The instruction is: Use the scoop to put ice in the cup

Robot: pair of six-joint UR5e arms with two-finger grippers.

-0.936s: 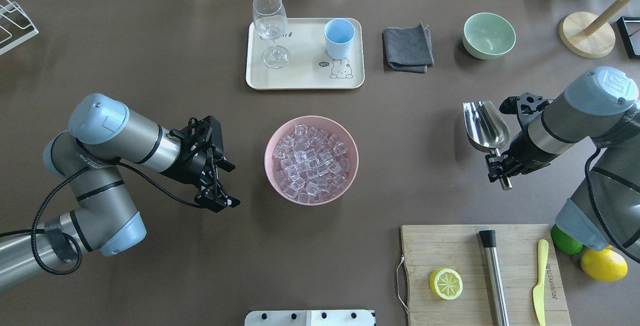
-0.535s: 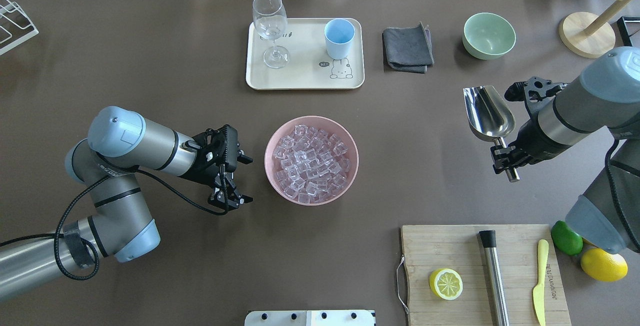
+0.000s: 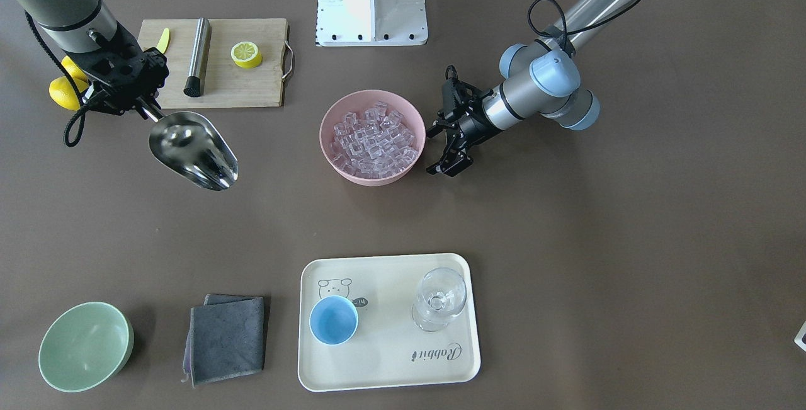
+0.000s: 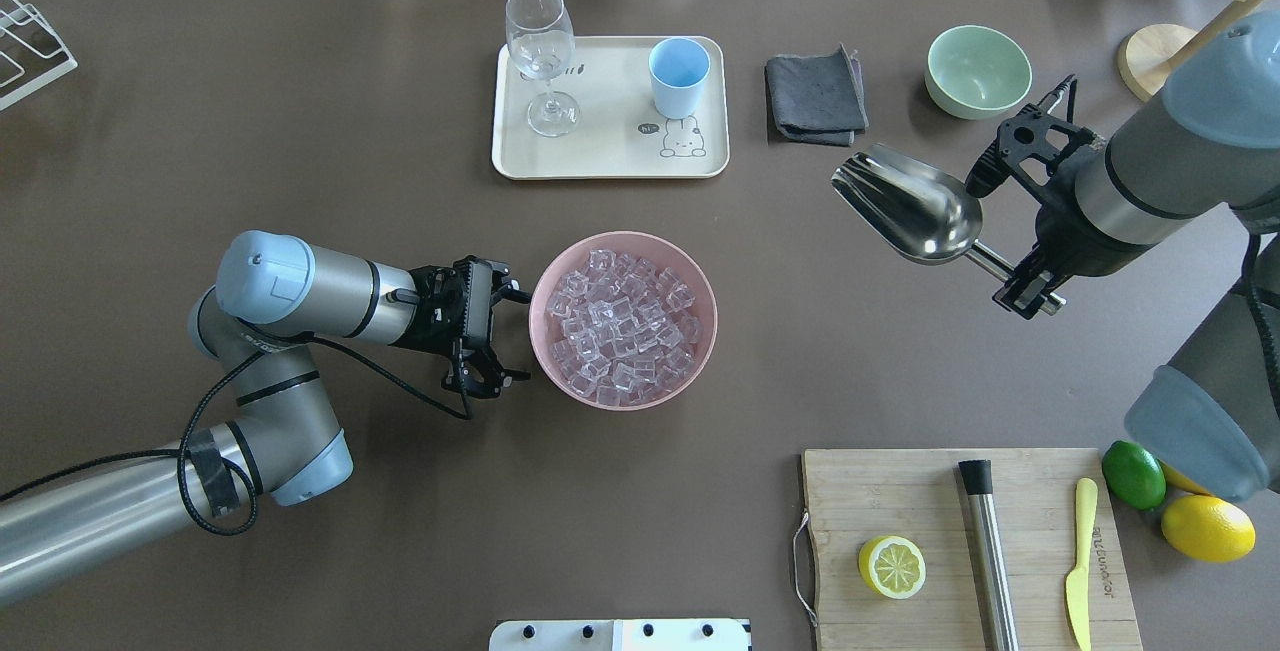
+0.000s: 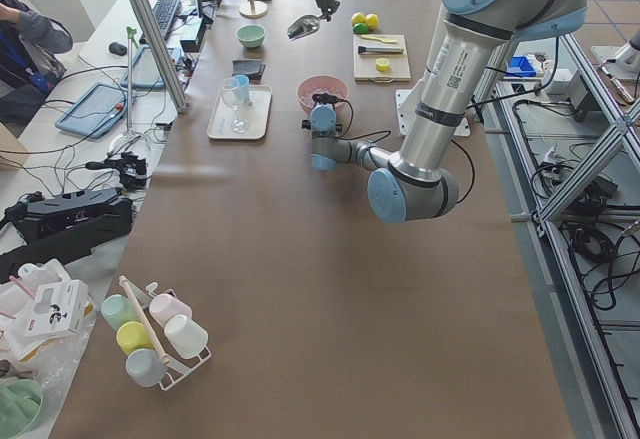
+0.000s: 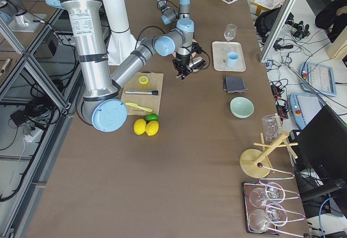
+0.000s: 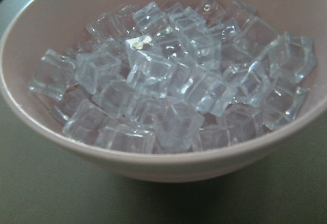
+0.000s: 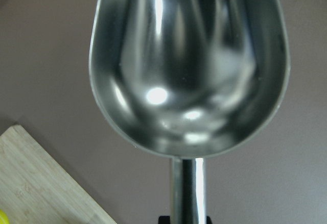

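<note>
The ice (image 4: 622, 321) is a heap of clear cubes in a pink bowl (image 4: 545, 276) at mid-table; it fills the left wrist view (image 7: 168, 76). The light-blue cup (image 4: 678, 76) stands empty on a cream tray (image 4: 610, 159), beyond the bowl. My right gripper (image 4: 1030, 286) is shut on the thin handle of the steel scoop (image 4: 908, 203). It holds the scoop above the table to the right of the bowl, trough empty (image 8: 189, 66) and pointing left. My left gripper (image 4: 514, 338) is open and empty, close beside the bowl's left side.
A stemmed glass (image 4: 540, 56) stands on the tray beside the cup. A grey cloth (image 4: 815, 96) and a pale green bowl (image 4: 977, 71) lie to the tray's right. A cutting board (image 4: 900, 491) at front right holds a lemon half, a steel cylinder and a yellow knife.
My left gripper has moved right, up to the pink bowl's side. My right arm has carried the scoop farther back and left, turning its trough from pointing away to pointing left.
</note>
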